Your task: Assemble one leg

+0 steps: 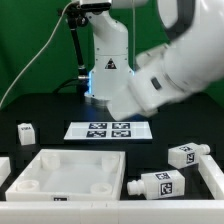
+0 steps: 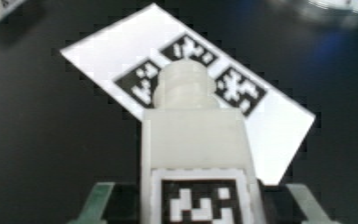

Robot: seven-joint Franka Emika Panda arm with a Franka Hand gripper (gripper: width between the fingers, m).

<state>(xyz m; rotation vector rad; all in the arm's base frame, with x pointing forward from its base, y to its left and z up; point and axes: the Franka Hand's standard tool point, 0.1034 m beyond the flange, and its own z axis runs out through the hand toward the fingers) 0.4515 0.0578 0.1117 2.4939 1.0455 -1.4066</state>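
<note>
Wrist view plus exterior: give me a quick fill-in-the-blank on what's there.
The gripper holds one table ___.
The marker board beyond it carries black-and-white ___.
The tray-like tabletop is coloured ___.
Missing: leg; tags; white.

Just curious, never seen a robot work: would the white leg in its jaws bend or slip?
Probably stiff: the leg looks like chunky moulded plastic. Its flat tagged sides likely give the jaws firm purchase, so slipping seems unlikely.
</note>
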